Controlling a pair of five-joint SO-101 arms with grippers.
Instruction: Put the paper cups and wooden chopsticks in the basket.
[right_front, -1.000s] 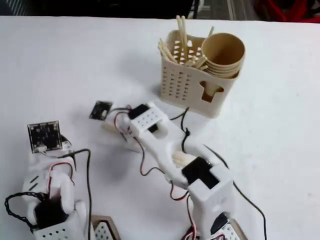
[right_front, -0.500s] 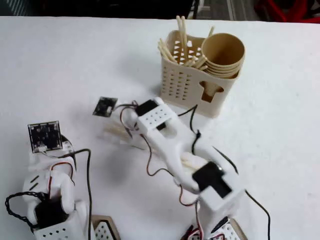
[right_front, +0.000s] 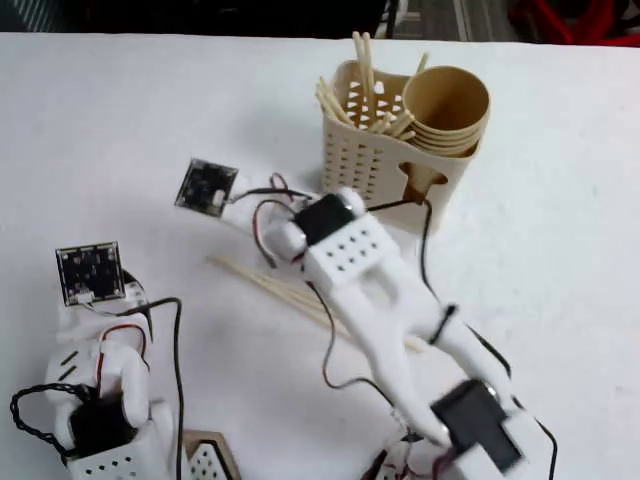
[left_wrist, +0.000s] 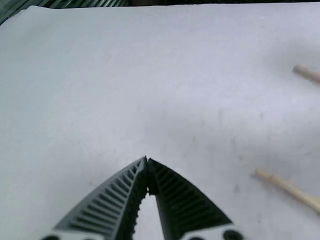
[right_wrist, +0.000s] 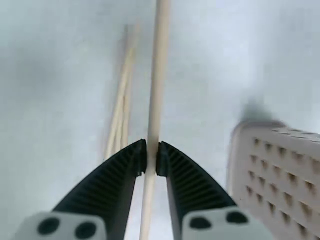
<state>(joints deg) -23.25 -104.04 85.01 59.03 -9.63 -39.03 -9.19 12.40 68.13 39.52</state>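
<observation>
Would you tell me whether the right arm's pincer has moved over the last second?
Yes: the right pincer, shut on a wooden chopstick, has shifted closer to the cream plastic basket.

A robotics lab or workshop bench is suggested. On a plain white table (right_front: 110, 110), a left arm (right_front: 105, 400) and a right arm (right_front: 385, 300) of white printed parts are set side by side. Red and black wires (right_front: 178, 350) are left exposed, and bare camera boards (right_front: 88, 272) are fixed at the wrists.
</observation>
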